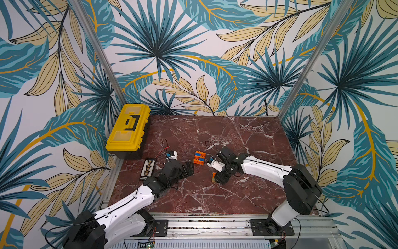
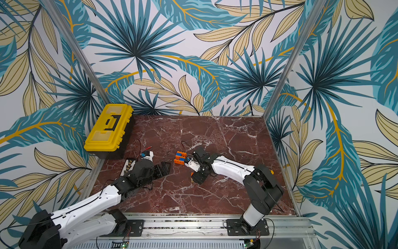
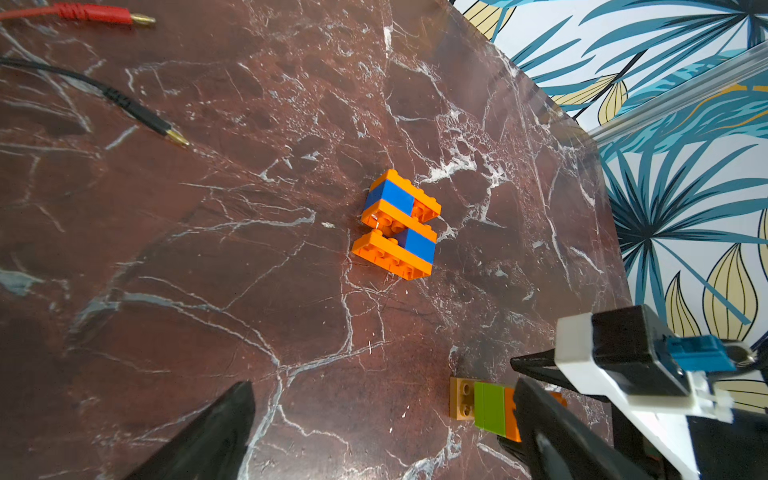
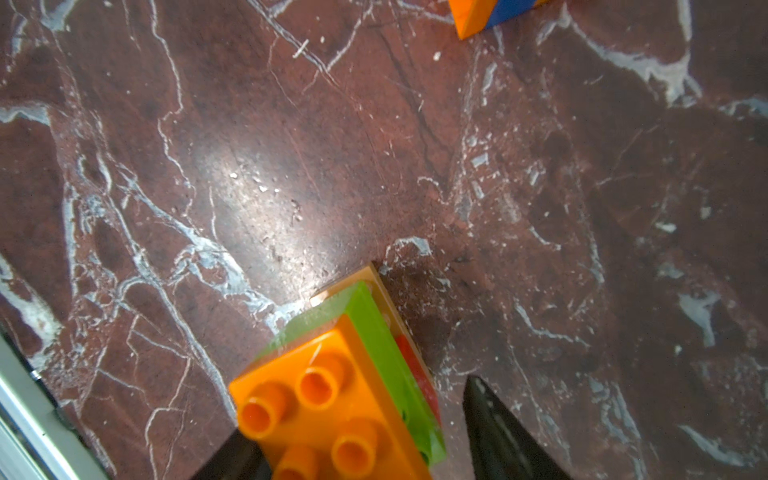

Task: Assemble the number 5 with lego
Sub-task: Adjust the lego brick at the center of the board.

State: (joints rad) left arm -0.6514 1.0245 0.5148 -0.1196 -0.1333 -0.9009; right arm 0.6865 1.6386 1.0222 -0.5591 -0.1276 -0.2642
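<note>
An orange and blue lego assembly (image 1: 199,158) (image 2: 180,158) (image 3: 397,224) lies flat near the middle of the marble table. To its right and nearer the front lies a small lego stack (image 3: 486,405) (image 4: 345,395) of tan, lime green, orange and red layers, on its side. My right gripper (image 4: 357,415) (image 1: 218,180) points down over this stack, one jaw on each side. A gap shows between one finger (image 4: 494,428) and the stack. My left gripper (image 3: 382,419) (image 1: 187,170) hovers open and empty, left of both lego pieces.
A yellow toolbox (image 1: 128,127) stands at the back left corner. A black strip of small parts (image 1: 147,169) lies by the left arm. Red (image 3: 104,14) and black (image 3: 145,120) plug leads lie behind the left gripper. A metal rail (image 1: 215,224) runs along the table's front.
</note>
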